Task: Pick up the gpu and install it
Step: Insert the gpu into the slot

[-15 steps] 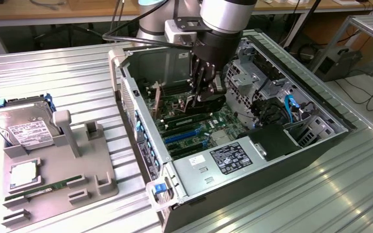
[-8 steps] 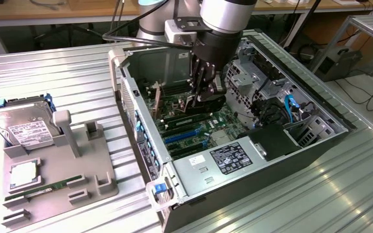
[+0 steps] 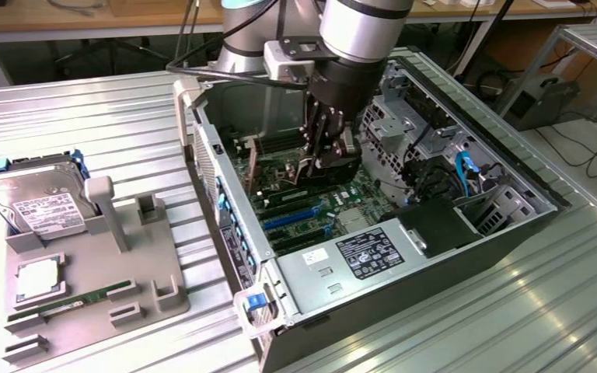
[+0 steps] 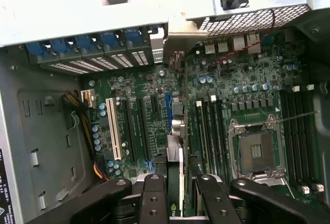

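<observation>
Wrist view: the gpu (image 4: 179, 170) shows only edge-on, a thin dark strip with its faces hidden, clamped between the black fingers (image 4: 153, 193) of the gripper (image 4: 178, 185), just above the green motherboard (image 4: 216, 105). A white slot (image 4: 110, 128) and a bare metal CPU socket (image 4: 256, 152) flank the gripper. In the exterior view the gripper is inside the open metal case (image 3: 226, 210), and the silver hard drive (image 3: 34, 203) sits well apart from it.

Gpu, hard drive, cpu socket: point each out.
gpu (image 4: 175, 180), wrist view, on its thin edge.
hard drive (image 3: 41, 210), exterior view, on its white label.
cpu socket (image 4: 256, 152), wrist view, on the socket's middle.
</observation>
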Robot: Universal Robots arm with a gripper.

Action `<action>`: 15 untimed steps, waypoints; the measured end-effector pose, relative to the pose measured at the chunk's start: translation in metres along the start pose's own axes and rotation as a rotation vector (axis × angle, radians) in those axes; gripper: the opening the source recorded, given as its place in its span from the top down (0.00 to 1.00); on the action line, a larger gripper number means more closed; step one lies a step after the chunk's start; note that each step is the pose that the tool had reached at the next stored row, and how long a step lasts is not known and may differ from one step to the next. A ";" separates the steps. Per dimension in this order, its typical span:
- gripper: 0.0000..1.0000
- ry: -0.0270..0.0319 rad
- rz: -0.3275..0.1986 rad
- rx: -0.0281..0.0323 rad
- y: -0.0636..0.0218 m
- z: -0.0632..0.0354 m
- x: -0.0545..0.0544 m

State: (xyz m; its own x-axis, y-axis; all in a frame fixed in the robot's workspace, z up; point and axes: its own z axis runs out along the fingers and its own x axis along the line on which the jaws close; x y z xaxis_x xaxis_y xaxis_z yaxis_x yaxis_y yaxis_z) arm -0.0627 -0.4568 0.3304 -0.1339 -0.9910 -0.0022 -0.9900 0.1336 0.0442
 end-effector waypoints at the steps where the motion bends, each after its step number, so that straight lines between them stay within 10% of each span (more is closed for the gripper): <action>1: 0.74 -0.0001 -0.002 0.0001 -0.0001 0.0013 0.001; 15: 0.74 0.0027 -0.080 0.0078 0.0050 0.0216 0.005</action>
State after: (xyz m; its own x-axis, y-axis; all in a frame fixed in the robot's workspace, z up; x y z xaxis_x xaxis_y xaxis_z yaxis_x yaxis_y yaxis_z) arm -0.0691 -0.4605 0.3090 -0.0539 -0.9985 -0.0028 -0.9979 0.0538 0.0362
